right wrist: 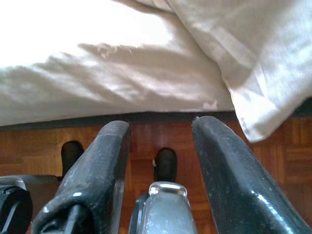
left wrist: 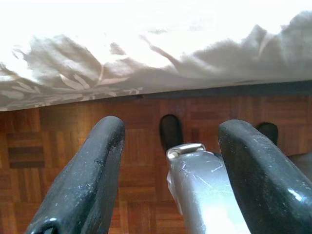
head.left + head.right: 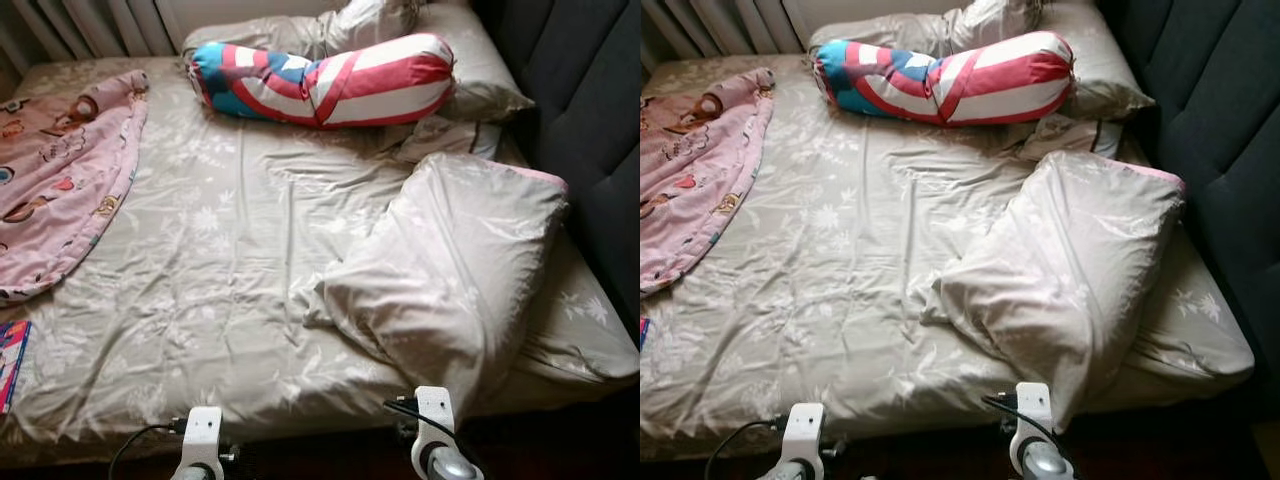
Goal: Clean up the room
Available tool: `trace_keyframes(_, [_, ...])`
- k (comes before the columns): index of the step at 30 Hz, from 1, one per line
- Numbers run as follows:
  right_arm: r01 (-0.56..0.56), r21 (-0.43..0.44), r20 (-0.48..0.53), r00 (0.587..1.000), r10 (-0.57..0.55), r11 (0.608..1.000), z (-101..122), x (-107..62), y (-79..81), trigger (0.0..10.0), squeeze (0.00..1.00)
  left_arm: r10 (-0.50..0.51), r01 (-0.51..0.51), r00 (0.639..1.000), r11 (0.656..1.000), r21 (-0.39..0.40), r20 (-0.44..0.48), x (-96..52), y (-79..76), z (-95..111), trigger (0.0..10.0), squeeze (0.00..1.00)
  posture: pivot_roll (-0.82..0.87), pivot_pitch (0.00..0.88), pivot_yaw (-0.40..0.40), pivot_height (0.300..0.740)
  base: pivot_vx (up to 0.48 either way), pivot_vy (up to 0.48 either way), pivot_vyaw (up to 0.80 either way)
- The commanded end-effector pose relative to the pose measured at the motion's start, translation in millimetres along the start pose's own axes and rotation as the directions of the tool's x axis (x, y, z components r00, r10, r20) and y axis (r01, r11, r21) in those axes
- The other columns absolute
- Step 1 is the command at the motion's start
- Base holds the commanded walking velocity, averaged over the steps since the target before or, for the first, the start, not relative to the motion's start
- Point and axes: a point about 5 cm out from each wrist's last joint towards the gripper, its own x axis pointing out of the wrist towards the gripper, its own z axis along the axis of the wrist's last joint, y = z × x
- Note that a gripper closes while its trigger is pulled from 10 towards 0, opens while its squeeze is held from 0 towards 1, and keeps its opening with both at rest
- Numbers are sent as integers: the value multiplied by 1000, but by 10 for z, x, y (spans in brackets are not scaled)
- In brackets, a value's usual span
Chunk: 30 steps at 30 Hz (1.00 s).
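Both hands, left hand point(image 2: 168, 170) and right hand point(image 1: 158, 165), hang released, low before the bed point(image 3: 230, 300); crumpled pillow point(image 3: 455, 260), centre right, awaits straightening.

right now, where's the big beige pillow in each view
Left eye view: beige pillow lower right, at the floral sheet's near edge.
Right eye view: right of centre.
Right wrist view: its corner overhangs the sheet edge.
Left wrist view: sheet edge above wood floor.
Shared landmark: the floral sheet.
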Motion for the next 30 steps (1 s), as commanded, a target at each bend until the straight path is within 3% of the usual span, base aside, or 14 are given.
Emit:
trace_keyframes(1, [-3,-2,-35,999,3,1000,-98,-15,14,10000,0,13,-13,999,1000,-11,-42,-28,39,-117,10000,0,60,225,3,740,262,0,0])
trace_keyframes(5, [-4,-2,-35,999,4,1000,-99,-15,16,10000,0,14,-14,999,1000,-11,-42,-29,42,-118,10000,0,60,226,3,740,263,0,0])
trace_keyframes(30, [-3,-5,-35,999,3,1000,-97,-15,10,10000,0,18,-19,999,1000,-5,-47,-34,60,-134,10000,0,60,228,1,740,0,0,0])
